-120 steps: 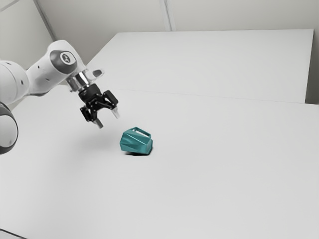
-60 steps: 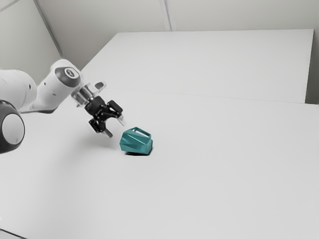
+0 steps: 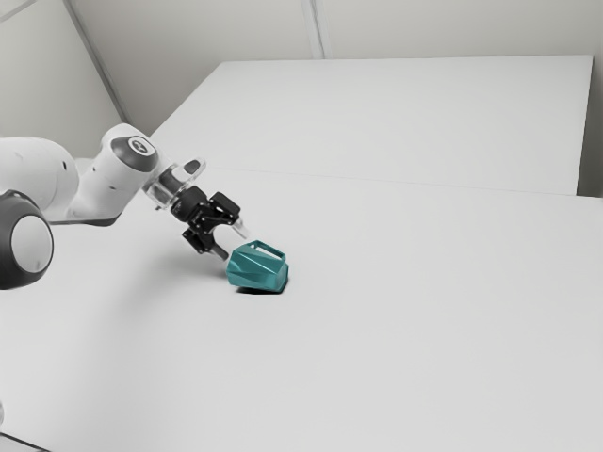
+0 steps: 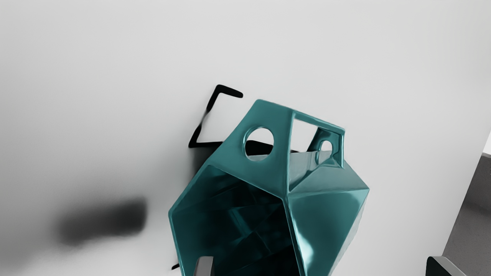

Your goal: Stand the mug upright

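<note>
The gripper [image 3: 236,242] is close to the teal faceted mug, on the side toward the exterior view's left. That mug [image 3: 257,268] lies on its side on the white table, its handle loop up. In the wrist view the mug [image 4: 326,218] turns its dark open mouth toward my hand. There the gripper [image 4: 319,266] stands open, one fingertip in front of the mouth and the other out beyond the mug's side. Whether a fingertip touches the mug cannot be told.
The white table [image 3: 405,330] extends around the mug. Shadows of the mug and hand fall on it in the wrist view. A grey area [image 4: 470,214] lies past the table's edge.
My hand has moved down and toward the exterior view's right, coming up close to the mug. The mug has not moved.
</note>
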{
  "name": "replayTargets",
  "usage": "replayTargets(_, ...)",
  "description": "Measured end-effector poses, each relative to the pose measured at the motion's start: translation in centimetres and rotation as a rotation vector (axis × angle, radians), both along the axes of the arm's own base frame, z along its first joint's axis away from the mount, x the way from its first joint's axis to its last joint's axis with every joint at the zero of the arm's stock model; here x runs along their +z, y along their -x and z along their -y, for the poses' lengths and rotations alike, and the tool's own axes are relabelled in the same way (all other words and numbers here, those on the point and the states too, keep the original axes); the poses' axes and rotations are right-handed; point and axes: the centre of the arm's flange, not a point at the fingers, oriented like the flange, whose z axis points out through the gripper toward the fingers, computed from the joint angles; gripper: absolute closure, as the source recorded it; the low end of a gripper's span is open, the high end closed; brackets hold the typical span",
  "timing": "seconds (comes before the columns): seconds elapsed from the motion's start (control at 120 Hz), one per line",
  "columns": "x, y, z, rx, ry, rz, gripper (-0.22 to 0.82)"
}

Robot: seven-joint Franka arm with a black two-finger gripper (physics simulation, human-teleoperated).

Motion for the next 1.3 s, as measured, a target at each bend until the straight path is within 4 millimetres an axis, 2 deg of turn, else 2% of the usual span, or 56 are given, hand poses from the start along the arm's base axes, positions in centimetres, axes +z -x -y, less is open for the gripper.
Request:
replayTargets(0.25, -1.1, 0.2, 1.1, -0.023, 0.021, 0.015, 0.00)
replayTargets(0.45, -1.6, 0.3, 3.1, -0.057, 0.043, 0.021, 0.00)
replayTargets(0.733, -1.9, 0.3, 4.6, -0.064, 0.084, 0.032, 0.01)
replayTargets(0.8, -1.9, 0.3, 4.7, -0.059, 0.097, 0.037, 0.09)
replayTargets(0.95, -1.8, 0.2, 4.8, -0.058, 0.109, 0.047, 0.43)
replayTargets(1.033, -1.6, 0.1, 5.1, -0.066, 0.114, 0.058, 0.56)
replayTargets(1.133, -1.3, -0.1, 5.4, -0.074, 0.117, 0.071, 0.66)
replayTargets(1.3, -0.4, -0.3, 5.4, -0.085, 0.113, 0.095, 0.73)
